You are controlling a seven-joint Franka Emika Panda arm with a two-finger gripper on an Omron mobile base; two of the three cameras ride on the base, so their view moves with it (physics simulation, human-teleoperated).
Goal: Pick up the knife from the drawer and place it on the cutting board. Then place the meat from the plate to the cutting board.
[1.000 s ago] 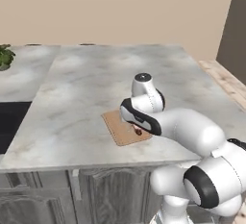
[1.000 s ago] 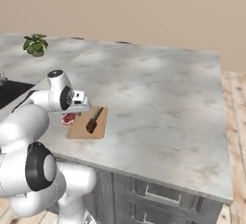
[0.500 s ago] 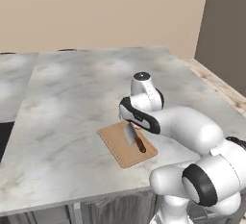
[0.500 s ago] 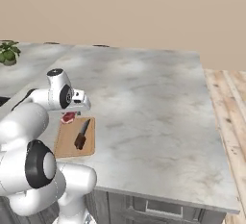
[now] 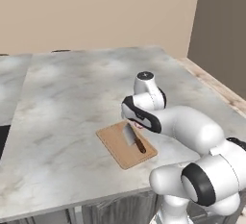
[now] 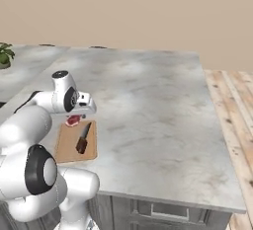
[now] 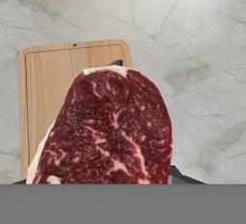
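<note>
The meat (image 7: 108, 129) is a flat slab of raw red flesh, laced with whitish marbling and edged with a pale rind of fat along its upper and left sides. In the hand view it hangs right in front of the camera, above the cutting board (image 7: 53, 81) and the grey marble counter (image 7: 192, 35). From the right base view a pink-red piece of it (image 6: 73, 121) peeks out just under the gripper (image 6: 81, 111), over the far edge of the board (image 6: 66, 147). The jaws are clamped on the meat, holding it off the board's surface.

The knife (image 5: 134, 138) lies flat on the tan board (image 5: 115, 146), its reddish-brown handle toward the near edge and its dark blade pointing toward the arm. In the right base view it (image 6: 83, 138) rests along the board's right half, just beside the hanging meat. In the left base view the robot's wrist (image 5: 141, 115) sits over the board's far corner.

Against the pictures from a second ago, the whole scene has slid: the potted plant (image 6: 4, 55) sits farther toward the left edge, and more wooden floor (image 6: 232, 105) shows at the right, so the base has driven. The meat was already pinched over the board's left side then and is now at its far edge.
</note>
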